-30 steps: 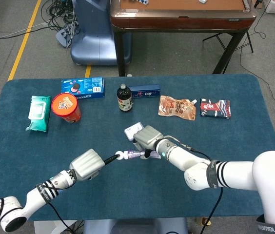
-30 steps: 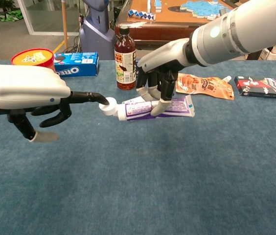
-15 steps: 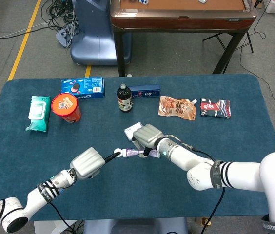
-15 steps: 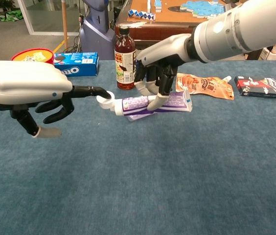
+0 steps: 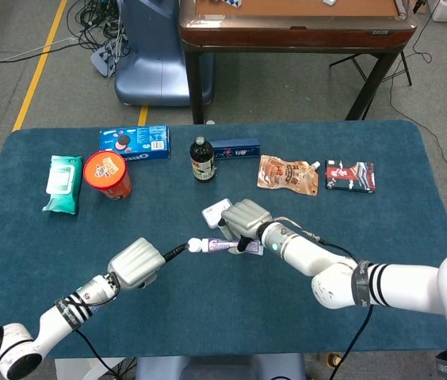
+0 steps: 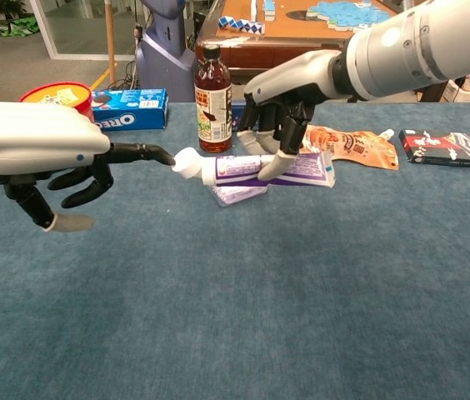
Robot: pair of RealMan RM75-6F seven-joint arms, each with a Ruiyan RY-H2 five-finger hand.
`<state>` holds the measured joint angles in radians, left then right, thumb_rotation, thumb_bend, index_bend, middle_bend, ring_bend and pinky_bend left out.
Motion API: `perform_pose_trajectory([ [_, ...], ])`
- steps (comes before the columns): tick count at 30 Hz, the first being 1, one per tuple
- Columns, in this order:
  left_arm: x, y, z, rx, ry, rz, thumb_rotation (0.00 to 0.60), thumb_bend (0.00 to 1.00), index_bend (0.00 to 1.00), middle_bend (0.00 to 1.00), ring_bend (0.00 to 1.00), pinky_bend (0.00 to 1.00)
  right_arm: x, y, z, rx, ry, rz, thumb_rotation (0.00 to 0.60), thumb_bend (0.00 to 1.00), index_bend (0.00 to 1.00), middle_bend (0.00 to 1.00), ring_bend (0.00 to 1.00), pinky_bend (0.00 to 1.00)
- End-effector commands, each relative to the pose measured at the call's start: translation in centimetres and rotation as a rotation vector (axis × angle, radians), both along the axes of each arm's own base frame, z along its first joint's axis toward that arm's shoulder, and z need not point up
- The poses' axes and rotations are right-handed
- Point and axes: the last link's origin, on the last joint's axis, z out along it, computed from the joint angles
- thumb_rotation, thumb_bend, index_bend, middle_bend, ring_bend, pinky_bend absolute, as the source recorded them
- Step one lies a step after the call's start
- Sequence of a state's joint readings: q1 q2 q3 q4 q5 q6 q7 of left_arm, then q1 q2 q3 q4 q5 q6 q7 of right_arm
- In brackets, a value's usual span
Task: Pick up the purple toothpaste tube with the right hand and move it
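Observation:
The purple toothpaste tube (image 6: 256, 170) with its white cap (image 6: 187, 162) lies level, cap pointing to the left in the chest view. My right hand (image 6: 281, 108) reaches down over it and pinches its body between the fingers, holding it slightly above the blue table (image 6: 302, 317). In the head view the tube (image 5: 217, 245) sits just below the right hand (image 5: 245, 220). My left hand (image 6: 39, 150) is to the left with one finger stretched out, its tip touching the cap; it grips nothing. The head view has the left hand (image 5: 136, 264) near the front.
A small pale packet (image 5: 217, 210) lies beside the right hand. Along the back stand a wipes pack (image 5: 63, 183), red cup (image 5: 107, 173), Oreo box (image 5: 134, 141), brown bottle (image 5: 200, 159), blue box (image 5: 235, 148), snack pouch (image 5: 287, 175) and dark packet (image 5: 350, 176).
The right hand has raised the tube a little and carried it slightly right. The left hand has barely moved, its fingertip staying at the cap.

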<state>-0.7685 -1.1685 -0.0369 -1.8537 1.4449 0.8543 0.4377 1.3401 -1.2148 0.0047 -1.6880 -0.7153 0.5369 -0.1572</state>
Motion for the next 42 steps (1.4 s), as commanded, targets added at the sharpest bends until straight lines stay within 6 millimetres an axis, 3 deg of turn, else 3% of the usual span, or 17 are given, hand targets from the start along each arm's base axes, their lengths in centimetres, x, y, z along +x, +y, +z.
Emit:
perform_pose_trajectory([
  [1, 0.1, 0.0, -0.1, -0.003, -0.001, 0.000, 0.600, 0.31, 0.04, 0.71, 0.72, 0.77, 0.1, 0.0, 0.0, 0.003, -0.014, -0.001, 0.600, 0.82, 0.91, 0.78, 0.69, 0.35],
  [9, 0.5, 0.0, -0.2, 0.001, -0.017, -0.008, 0.600, 0.31, 0.04, 0.70, 0.71, 0.77, 0.2, 0.1, -0.2, 0.001, -0.019, 0.010, 0.600, 0.82, 0.91, 0.78, 0.70, 0.35],
  [14, -0.1, 0.2, 0.8, 0.046, -0.041, 0.022, 0.600, 0.31, 0.04, 0.65, 0.64, 0.77, -0.5, 0.2, -0.2, -0.003, -0.025, -0.006, 0.600, 0.82, 0.91, 0.78, 0.70, 0.35],
  [18, -0.9, 0.3, 2.2, 0.073, -0.113, 0.125, 0.600, 0.31, 0.02, 0.49, 0.51, 0.74, -0.9, 0.2, 0.2, -0.012, -0.053, -0.027, 0.600, 0.82, 0.91, 0.78, 0.70, 0.36],
  [20, -1.3, 0.3, 2.8, 0.072, -0.171, 0.199, 0.600, 0.31, 0.01, 0.38, 0.42, 0.64, -1.0, 0.3, 0.3, -0.009, -0.082, -0.045, 0.600, 0.82, 0.91, 0.78, 0.70, 0.37],
  [24, -1.8, 0.4, 3.8, 0.062, -0.300, 0.317, 0.591, 0.28, 0.00, 0.25, 0.26, 0.51, -1.3, 0.5, 0.2, -0.005, -0.123, -0.061, 0.600, 0.82, 0.91, 0.78, 0.70, 0.41],
  [28, -2.5, 0.5, 4.5, 0.028, -0.430, 0.446, 0.435, 0.25, 0.00, 0.16, 0.17, 0.41, -1.5, 1.1, -0.3, 0.010, -0.175, -0.079, 0.600, 0.82, 0.91, 0.78, 0.70, 0.49],
  [34, -3.4, 1.0, 5.5, 0.016, -0.580, 0.547, 0.202, 0.21, 0.00, 0.13, 0.14, 0.36, -2.1, 2.4, -1.1, 0.018, -0.273, -0.117, 0.600, 0.81, 0.91, 0.78, 0.71, 0.65],
  [37, -3.7, 1.2, 6.1, 0.005, -0.652, 0.588, 0.118, 0.20, 0.00, 0.12, 0.13, 0.33, -2.4, 3.2, -1.8, 0.024, -0.318, -0.133, 0.600, 0.80, 0.91, 0.78, 0.72, 0.70],
  [42, -4.0, 1.5, 7.0, 0.007, -0.727, 0.612, 0.059, 0.19, 0.00, 0.12, 0.13, 0.32, -2.7, 4.4, -3.1, 0.031, -0.421, -0.172, 0.600, 0.80, 0.92, 0.79, 0.75, 0.79],
])
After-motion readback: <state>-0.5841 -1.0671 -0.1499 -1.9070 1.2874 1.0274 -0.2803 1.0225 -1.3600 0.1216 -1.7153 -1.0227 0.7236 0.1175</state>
